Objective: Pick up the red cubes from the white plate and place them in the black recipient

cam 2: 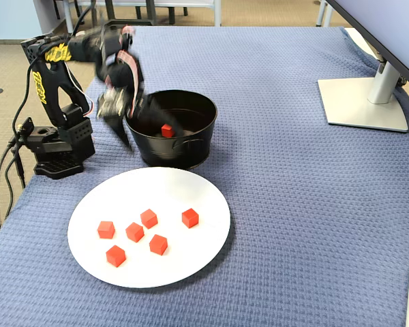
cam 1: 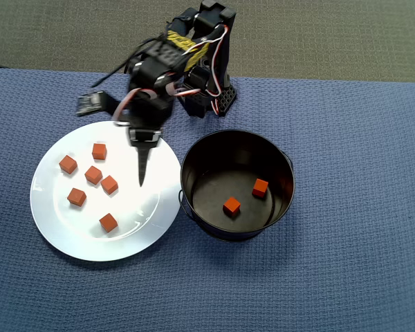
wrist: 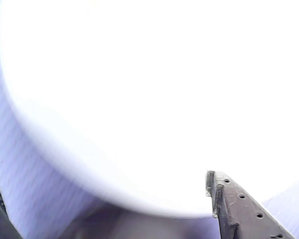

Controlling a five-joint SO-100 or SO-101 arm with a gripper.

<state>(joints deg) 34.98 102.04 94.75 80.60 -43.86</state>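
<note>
Six red cubes [cam 1: 93,175] lie on the white plate [cam 1: 62,235], which rests on the blue woven cloth [cam 1: 346,277] covering the bench. In the overhead view five of them cluster in the plate's left half and one lies lower, nearer the plate's middle; none touches another. In the fixed view the same six [cam 2: 148,218] sit spread over the plate's [cam 2: 198,187] middle and left part.

The black recipient [cam 1: 194,155] stands just beside the plate, to its right in the overhead view, their rims nearly meeting. Two more red cubes lie apart on its shiny dark floor. The fixed view shows only one of these inside the pot [cam 2: 184,153], the other being hidden by the wall.

The arm's base [cam 2: 54,146] stands at the cloth's edge, behind the plate and pot. The hand [cam 1: 142,181] reaches out over the upper right part of the plate, its dark fingers pointing down toward the plate's surface, clear of every cube. In the wrist view the plate [wrist: 149,99] fills the picture as an overexposed white blur, with one finger at lower right and the other at the lower left corner, so the hand [wrist: 104,199] is spread wide and carries nothing. The fixed view shows the hand [cam 2: 125,139] blurred, beside the pot's left wall.

A monitor stand [cam 2: 365,102] rests on the cloth at the far right of the fixed view.
</note>
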